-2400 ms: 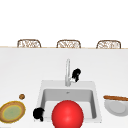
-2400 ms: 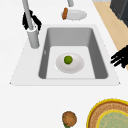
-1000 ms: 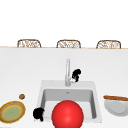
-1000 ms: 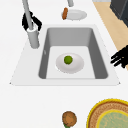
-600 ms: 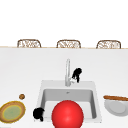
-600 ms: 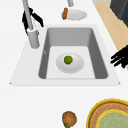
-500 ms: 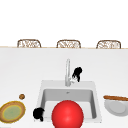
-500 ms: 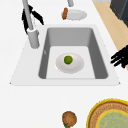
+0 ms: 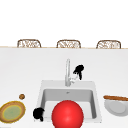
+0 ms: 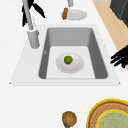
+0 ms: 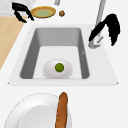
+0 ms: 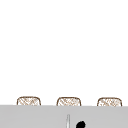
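Only the right hand has shifted since the earlier frames: it has moved slightly up and away from the faucet (image 9: 67, 71), and its fingers have opened wider; left hand (image 9: 38, 113) is unchanged at the sink's (image 9: 42, 87) front-left corner.

Right hand fingers are spread and pointing down, just beside the faucet's side handle (image 11: 97, 41); contact unclear, no firm wrap visible. Left hand fingers are loosely spread, holding nothing, hanging over the front rim.

Risks, as a judgement: the right hand's loose fingers could slide off the small handle, or knock the spout sideways rather than turn the handle. If water runs, it would land near the white bowl (image 10: 69, 63) in the basin and splash the green ball (image 10: 68, 59) lying in it. The left hand is well clear of everything.

Counts: two hands, one faucet, one sink, one white bowl with one green ball, one red ball (image 9: 67, 115) at the front, one yellow plate (image 9: 12, 112), one small brown lump (image 9: 22, 96) near it, one white plate (image 9: 115, 107) with one bread stick (image 9: 115, 98), three chairs (image 9: 28, 43) behind the counter.
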`<state>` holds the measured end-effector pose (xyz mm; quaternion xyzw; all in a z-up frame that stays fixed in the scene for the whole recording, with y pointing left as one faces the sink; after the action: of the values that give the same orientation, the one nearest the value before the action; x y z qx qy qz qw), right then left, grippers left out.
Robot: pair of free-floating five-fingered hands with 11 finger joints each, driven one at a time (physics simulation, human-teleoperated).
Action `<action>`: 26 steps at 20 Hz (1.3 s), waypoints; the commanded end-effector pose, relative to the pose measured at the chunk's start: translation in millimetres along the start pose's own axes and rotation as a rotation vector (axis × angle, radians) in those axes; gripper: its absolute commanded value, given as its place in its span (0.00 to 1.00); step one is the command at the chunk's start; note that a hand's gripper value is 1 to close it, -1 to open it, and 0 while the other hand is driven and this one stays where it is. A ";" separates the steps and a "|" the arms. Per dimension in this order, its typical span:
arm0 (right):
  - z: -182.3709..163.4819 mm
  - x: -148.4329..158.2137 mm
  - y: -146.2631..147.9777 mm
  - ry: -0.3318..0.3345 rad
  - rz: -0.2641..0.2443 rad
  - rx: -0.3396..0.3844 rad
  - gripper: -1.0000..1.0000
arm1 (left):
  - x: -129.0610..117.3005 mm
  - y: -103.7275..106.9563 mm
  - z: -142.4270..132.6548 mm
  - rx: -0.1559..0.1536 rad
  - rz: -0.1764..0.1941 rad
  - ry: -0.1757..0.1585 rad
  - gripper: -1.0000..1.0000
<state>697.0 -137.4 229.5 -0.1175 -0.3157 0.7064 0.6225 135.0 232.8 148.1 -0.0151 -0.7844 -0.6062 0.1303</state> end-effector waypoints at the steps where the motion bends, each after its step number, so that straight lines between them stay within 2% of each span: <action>1: 15.2 -7.0 6.8 0.015 -0.015 -0.019 0.00 | 0.0 0.0 0.0 0.000 0.000 0.000 0.50; 8: 50.7 -17.7 19.3 0.016 0.000 -0.070 0.00 | 0.0 0.0 0.0 0.000 0.000 0.000 0.50; 10: 60.5 -22.2 31.6 0.009 0.018 -0.088 0.00 | 0.0 0.0 0.0 0.000 0.000 0.000 0.50; 14: 69.9 -17.8 53.5 0.004 0.031 -0.065 0.00 | 0.0 0.0 0.0 0.000 0.000 0.000 0.50; 15: 73.9 -16.1 63.5 0.007 0.038 -0.084 0.00 | 0.0 0.0 0.0 0.000 0.000 0.000 0.50; 17: 77.4 -14.3 75.5 0.017 0.057 -0.175 0.00 | 0.0 0.0 0.0 0.000 0.000 0.000 0.50; 21: 86.5 -8.6 97.3 0.036 0.087 -0.277 0.00 | 0.0 0.0 0.0 0.000 0.000 0.000 0.50; 26: 86.8 -12.5 110.3 0.063 0.147 -0.585 0.00 | 0.0 0.0 0.0 0.000 0.000 0.000 0.50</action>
<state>570.3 -174.7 207.0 -0.3116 -0.4661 0.6389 0.5268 135.0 232.8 148.1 -0.0151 -0.7844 -0.6062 0.1303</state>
